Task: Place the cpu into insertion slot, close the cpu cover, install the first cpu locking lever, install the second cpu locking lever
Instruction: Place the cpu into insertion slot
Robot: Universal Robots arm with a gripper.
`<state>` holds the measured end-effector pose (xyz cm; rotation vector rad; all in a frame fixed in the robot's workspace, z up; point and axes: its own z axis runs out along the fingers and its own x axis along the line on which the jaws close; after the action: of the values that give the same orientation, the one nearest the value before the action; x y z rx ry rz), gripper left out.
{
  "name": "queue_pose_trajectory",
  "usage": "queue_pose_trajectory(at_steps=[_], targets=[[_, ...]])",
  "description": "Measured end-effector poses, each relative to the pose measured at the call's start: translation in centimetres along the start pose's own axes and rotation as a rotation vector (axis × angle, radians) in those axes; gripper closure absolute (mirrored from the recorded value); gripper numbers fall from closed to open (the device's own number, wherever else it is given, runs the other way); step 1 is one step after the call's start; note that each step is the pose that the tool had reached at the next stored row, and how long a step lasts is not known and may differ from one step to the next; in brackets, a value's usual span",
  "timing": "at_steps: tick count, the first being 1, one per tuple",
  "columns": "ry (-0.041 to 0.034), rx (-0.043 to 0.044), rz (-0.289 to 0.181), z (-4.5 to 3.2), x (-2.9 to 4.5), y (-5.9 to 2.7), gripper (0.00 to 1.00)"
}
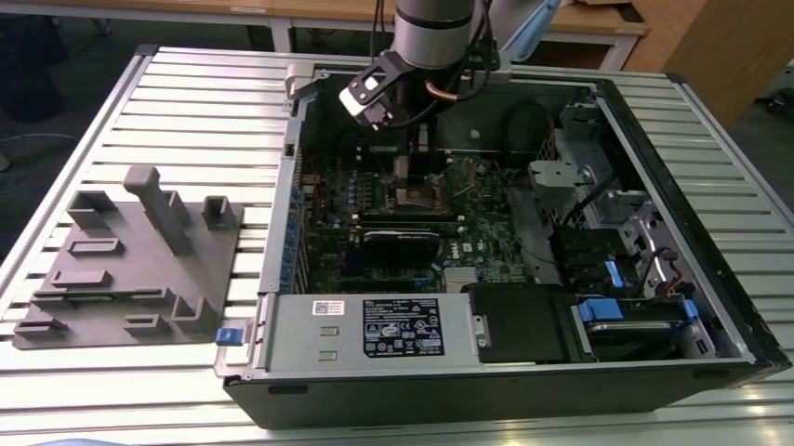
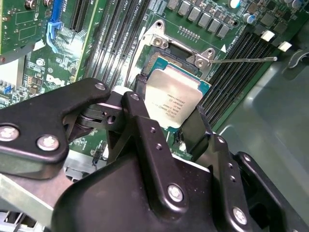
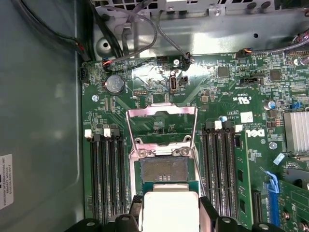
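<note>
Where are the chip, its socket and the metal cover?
chip (image 3: 170, 210): first wrist view, middle of its silver top.
socket (image 3: 163, 170): first wrist view, its contact field.
cover (image 3: 161, 110): first wrist view, a bar of its frame.

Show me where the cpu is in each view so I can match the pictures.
Exterior view: too small to make out; the tool hangs over the slot mid-board.
Second wrist view: cpu, a silver square gripped in the tool, beside the slot.
First wrist view: cpu, a pale square in the tool's grip, just short of the slot.
Shared landmark: the slot, flanked by black memory slots.
</note>
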<state>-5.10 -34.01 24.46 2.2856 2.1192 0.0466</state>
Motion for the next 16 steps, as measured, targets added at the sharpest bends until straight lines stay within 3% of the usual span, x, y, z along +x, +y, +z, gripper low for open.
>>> queue_pose_trajectory(at_steps=[7, 16], targets=[[0.0000, 0.0000, 0.000, 0.73, 0.01, -0.03, 0.46], [0.0000, 0.0000, 0.000, 1.06, 0.01, -0.05, 0.46]])
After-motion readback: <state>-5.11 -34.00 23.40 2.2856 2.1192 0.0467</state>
